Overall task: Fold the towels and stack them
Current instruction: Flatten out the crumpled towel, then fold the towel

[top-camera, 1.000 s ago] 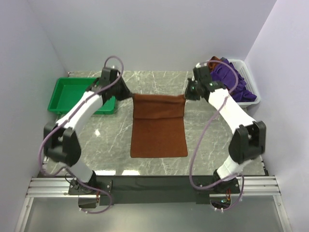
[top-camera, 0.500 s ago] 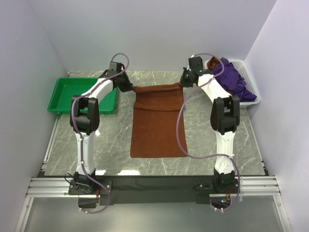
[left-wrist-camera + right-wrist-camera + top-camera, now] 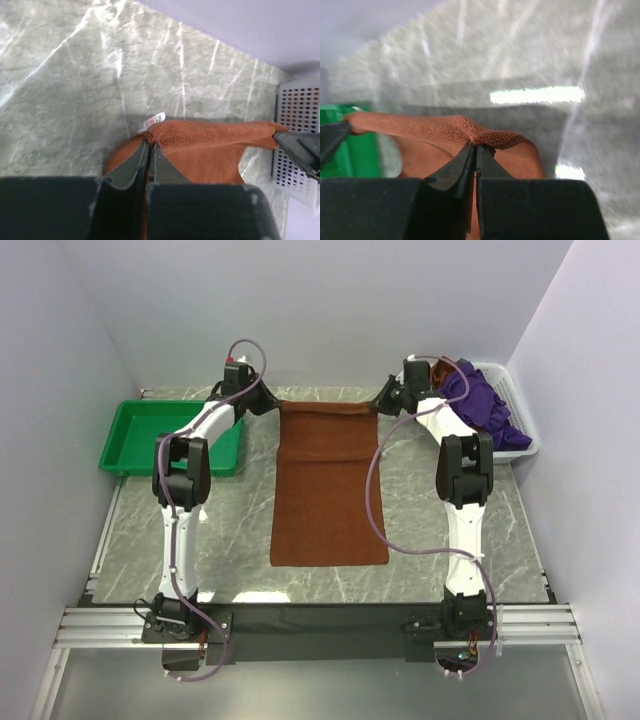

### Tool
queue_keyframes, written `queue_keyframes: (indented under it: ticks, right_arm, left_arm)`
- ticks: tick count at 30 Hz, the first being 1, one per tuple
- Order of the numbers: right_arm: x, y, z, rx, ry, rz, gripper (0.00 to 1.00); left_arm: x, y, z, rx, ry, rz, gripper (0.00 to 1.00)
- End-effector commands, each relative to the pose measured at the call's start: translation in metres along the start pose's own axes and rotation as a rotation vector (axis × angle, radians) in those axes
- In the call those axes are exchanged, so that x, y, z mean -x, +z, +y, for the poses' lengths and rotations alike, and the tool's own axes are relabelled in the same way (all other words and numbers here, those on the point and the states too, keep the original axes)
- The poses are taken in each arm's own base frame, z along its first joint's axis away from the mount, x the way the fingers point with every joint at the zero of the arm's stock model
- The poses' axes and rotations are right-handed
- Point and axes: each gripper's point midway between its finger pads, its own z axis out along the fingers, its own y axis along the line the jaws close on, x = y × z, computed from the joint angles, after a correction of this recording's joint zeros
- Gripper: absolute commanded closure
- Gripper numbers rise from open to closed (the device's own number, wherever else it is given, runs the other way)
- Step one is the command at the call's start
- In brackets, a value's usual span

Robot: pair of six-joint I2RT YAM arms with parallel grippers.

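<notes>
A rust-brown towel (image 3: 328, 490) lies stretched lengthwise down the middle of the marble table. My left gripper (image 3: 274, 406) is shut on its far left corner (image 3: 155, 131), and my right gripper (image 3: 381, 403) is shut on its far right corner (image 3: 485, 135). Both corners are held a little above the table near the back wall, with the far edge taut between them. A crease crosses the towel about a third of the way down. More towels, purple (image 3: 480, 405) with a bit of rust-brown, are heaped in the white basket (image 3: 520, 445) at the back right.
A green tray (image 3: 140, 440) sits at the back left beside my left arm. The white basket also shows at the right edge of the left wrist view (image 3: 295, 135). The back wall stands just beyond both grippers.
Both grippers have carried the towel's far corners away from me toward the back wall, unfolding the doubled top part and stretching the towel longer. The arms are now extended far out.
</notes>
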Motion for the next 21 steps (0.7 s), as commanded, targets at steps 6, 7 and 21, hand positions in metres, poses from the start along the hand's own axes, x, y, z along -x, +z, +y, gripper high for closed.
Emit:
queue_keyframes:
  ticks: [6, 7, 21]
  right_arm:
    - [0.015, -0.049, 0.038, 0.072, -0.017, -0.013, 0.96]
    - [0.011, -0.053, 0.035, 0.046, -0.018, 0.001, 0.95]
    - [-0.074, -0.095, -0.017, -0.369, -0.176, 0.213, 0.88]
  left_arm:
    - [0.004, -0.042, -0.03, -0.085, 0.004, 0.006, 0.99]
    - [-0.002, -0.047, -0.031, -0.089, -0.006, 0.027, 0.99]
    - [-0.105, -0.094, -0.008, 0.077, -0.064, 0.255, 0.99]
